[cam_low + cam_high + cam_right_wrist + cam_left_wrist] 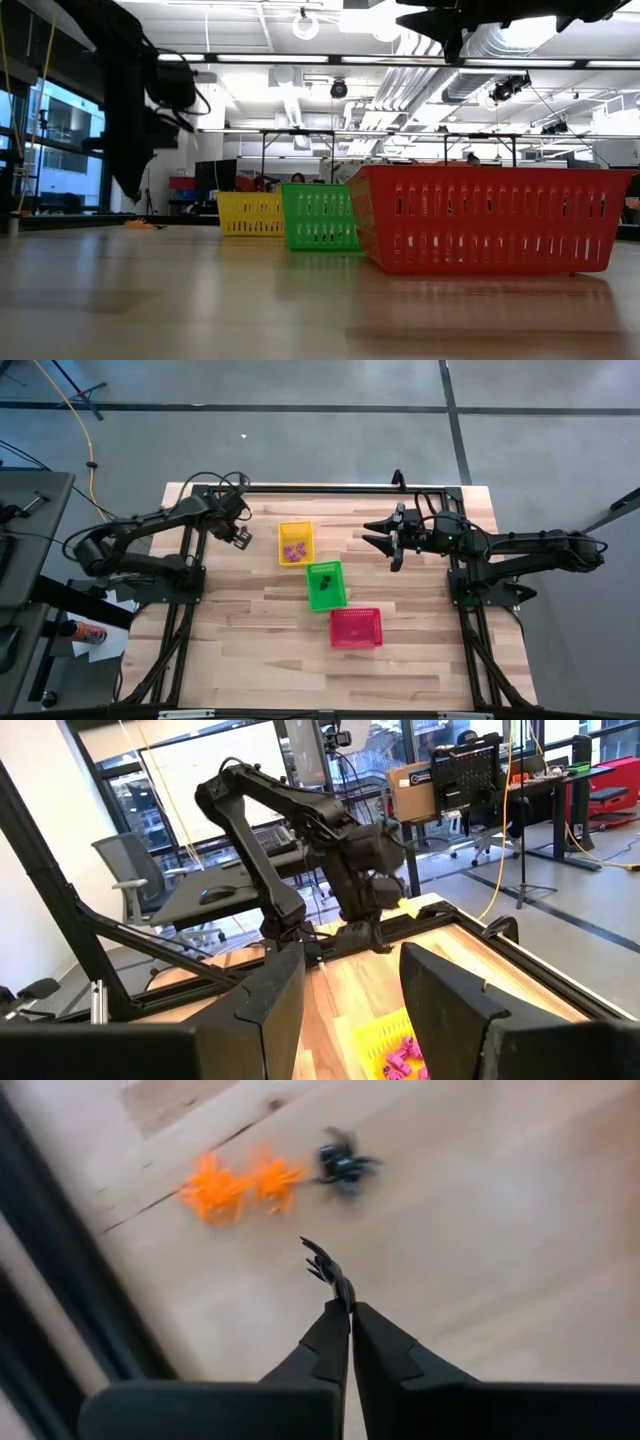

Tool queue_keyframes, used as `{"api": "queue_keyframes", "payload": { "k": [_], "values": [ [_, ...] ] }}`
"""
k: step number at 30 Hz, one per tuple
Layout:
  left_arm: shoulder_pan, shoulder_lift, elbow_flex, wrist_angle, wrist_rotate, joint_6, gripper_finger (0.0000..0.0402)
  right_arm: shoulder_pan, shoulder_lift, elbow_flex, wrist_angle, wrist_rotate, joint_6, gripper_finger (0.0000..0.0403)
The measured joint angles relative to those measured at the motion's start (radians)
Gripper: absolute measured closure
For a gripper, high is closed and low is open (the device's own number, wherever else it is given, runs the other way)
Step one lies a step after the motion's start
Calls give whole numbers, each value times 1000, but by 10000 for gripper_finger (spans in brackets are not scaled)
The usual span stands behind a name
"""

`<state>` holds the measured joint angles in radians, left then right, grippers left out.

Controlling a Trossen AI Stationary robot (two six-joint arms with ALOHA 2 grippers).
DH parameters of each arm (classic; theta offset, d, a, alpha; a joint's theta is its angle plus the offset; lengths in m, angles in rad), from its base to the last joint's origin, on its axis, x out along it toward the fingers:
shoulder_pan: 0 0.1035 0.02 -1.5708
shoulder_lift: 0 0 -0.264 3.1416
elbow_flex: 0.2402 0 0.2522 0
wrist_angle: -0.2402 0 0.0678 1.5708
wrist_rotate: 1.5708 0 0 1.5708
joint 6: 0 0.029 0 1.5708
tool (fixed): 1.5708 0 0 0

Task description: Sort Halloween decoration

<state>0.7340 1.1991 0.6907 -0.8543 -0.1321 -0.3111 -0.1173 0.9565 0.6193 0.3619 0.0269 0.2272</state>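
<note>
My left gripper [240, 538] hangs over the table's far left part, pointing down, shut on a tiny black trinket [322, 1265]. On the wood below lie two orange trinkets [240, 1185] and another black one [343, 1165]. The yellow basket [283, 530] holds purple trinkets [294, 549]. In the green basket [312, 600] lies a black trinket [323, 579]. The red basket [356, 628] stands nearest. My right gripper [375, 537] waits open and level at the far right, pointing toward the baskets. My left gripper pinches the black trinket between the free ends of its two fingers [335, 1330], coming from above and pointing down. The trinket's thin legs [318, 1258] stick out past the fingertips. It is lifted clear of the table.
The three baskets stand in a slanted row across the table's middle, yellow farthest, red nearest. A black frame rail [320, 488] runs along the far edge. Bare wood lies near the front edge and left of the baskets.
</note>
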Motion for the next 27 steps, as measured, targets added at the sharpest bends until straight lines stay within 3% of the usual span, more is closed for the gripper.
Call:
{"api": "queue_keyframes", "payload": {
  "k": [6, 10, 12, 21, 27],
  "values": [
    [-15, -147, 0, 50, 269, 64, 401, 0, 0, 0, 2, 0, -8, 242],
    [-58, -233, 0, 217, 500, 78, 401, 0, 0, 0, 20, 0, -8, 242],
    [-90, -263, 1, 348, 562, 41, 401, 0, 0, 0, 33, 0, -8, 242],
    [-298, -286, 3, 1102, 568, -61, 401, 0, 0, 0, 218, 0, -11, 242],
    [-427, -287, 3, 1304, 513, -45, 401, 0, -1, 0, 264, 0, -13, 242]
  ]
}}
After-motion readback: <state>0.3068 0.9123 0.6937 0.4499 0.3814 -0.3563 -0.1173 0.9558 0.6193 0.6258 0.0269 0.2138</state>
